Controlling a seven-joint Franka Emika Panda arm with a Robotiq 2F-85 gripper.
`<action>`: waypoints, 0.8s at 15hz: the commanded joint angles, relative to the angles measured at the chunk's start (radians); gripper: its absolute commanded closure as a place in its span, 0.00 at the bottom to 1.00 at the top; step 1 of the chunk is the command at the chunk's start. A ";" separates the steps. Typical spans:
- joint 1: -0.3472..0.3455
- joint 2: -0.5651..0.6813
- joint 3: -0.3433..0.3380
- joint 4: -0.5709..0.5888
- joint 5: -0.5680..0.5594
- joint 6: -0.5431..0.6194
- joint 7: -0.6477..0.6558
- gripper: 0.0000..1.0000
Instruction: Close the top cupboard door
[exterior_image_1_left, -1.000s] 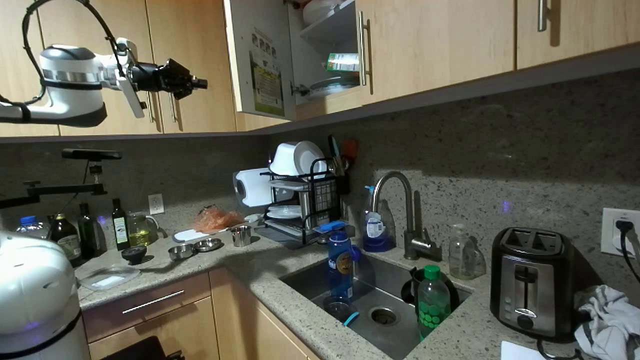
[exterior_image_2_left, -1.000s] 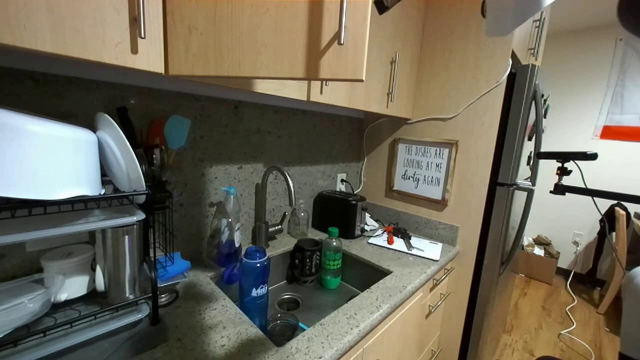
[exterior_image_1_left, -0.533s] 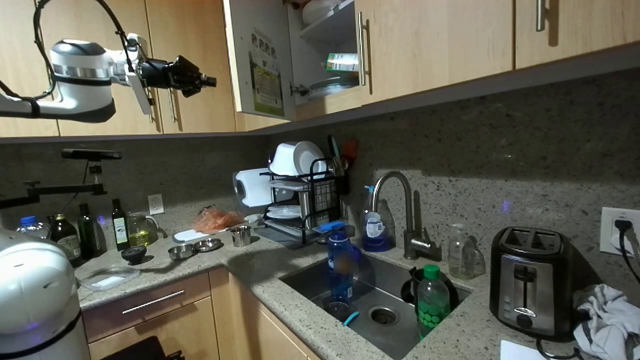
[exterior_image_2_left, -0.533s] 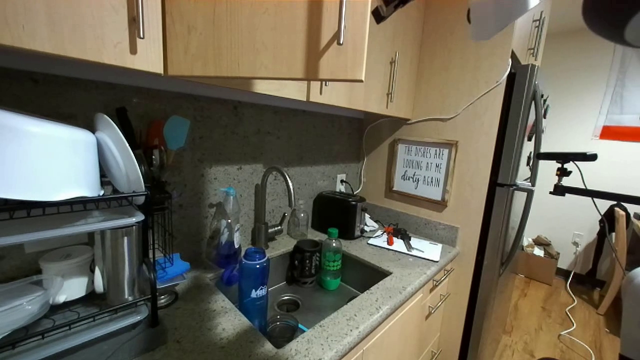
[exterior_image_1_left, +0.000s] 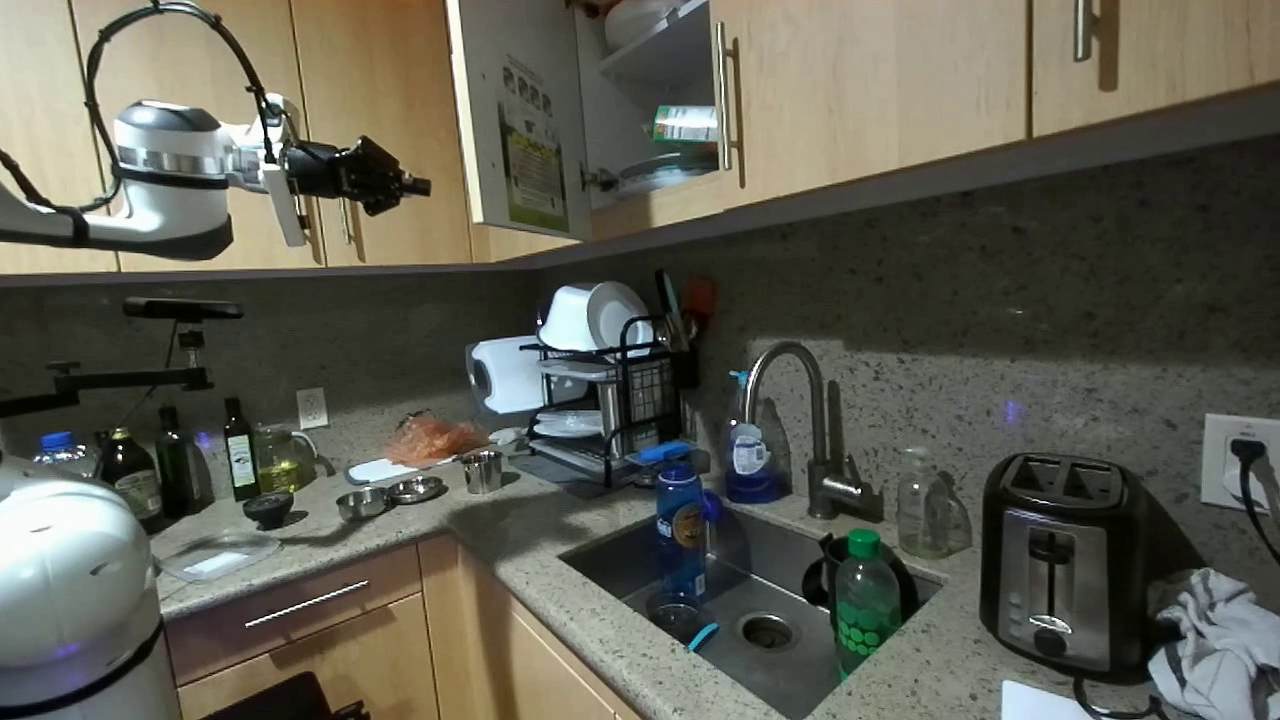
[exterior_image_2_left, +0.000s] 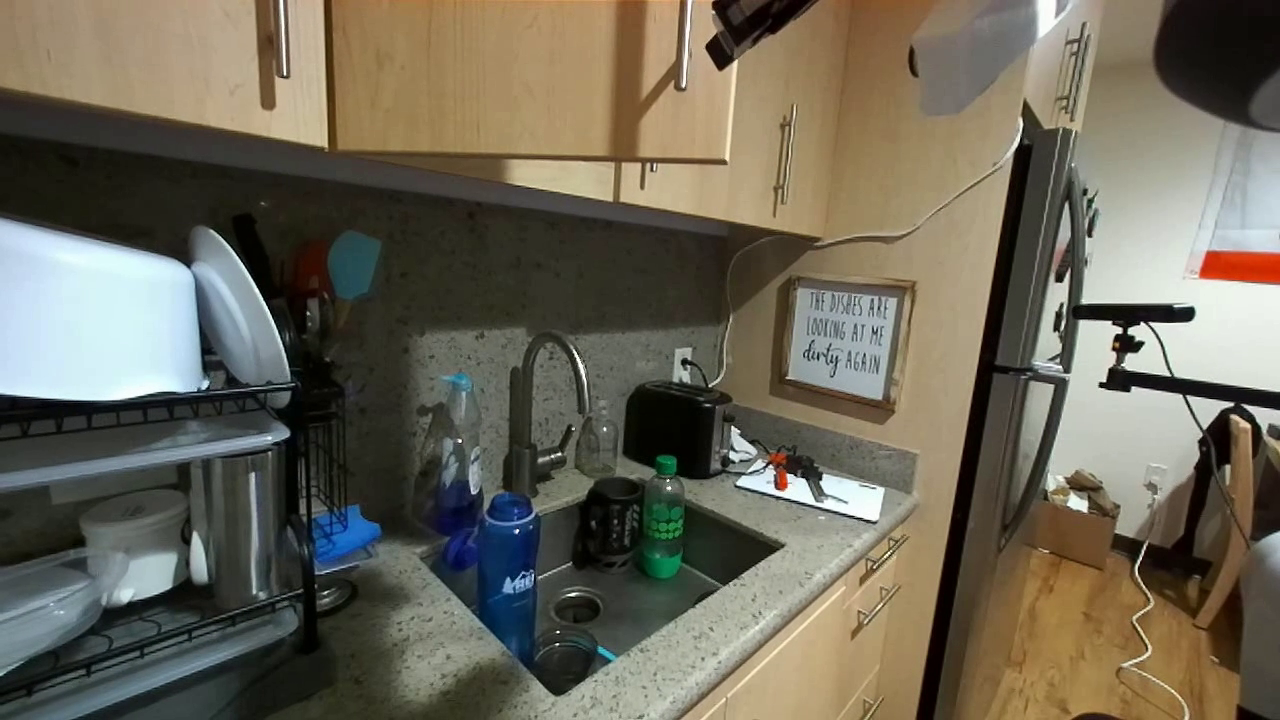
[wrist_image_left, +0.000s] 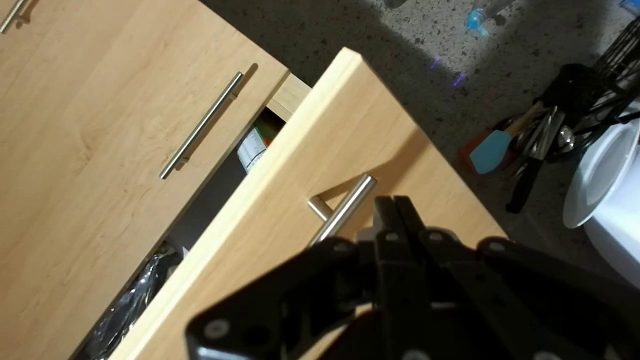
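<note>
Hand (wrist_image_left: 393, 201) pressed together, apart from open door (exterior_image_2_left: 530, 80); lower than before, higher than worktop's (exterior_image_1_left: 525, 535) back edge.

In both exterior views the top edge cuts off the tall, flat light-wood cupboard door (exterior_image_2_left: 530, 80). The print on its greenish-white paper sheet (exterior_image_1_left: 533, 150) is too small to read. In the wrist view, the black two-finger gripper (wrist_image_left: 393, 202) hides part of the slim silver bar handle (wrist_image_left: 345, 210).

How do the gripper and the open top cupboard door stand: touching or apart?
Apart. In an exterior view, a strip of the closed cupboard door shows between the gripper and the top cupboard door.
</note>
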 joint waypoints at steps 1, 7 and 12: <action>0.004 0.018 0.006 0.001 0.009 -0.006 0.008 0.95; -0.039 0.068 0.004 0.012 -0.028 0.001 0.099 0.96; -0.064 0.058 -0.029 0.014 -0.051 -0.007 0.161 0.97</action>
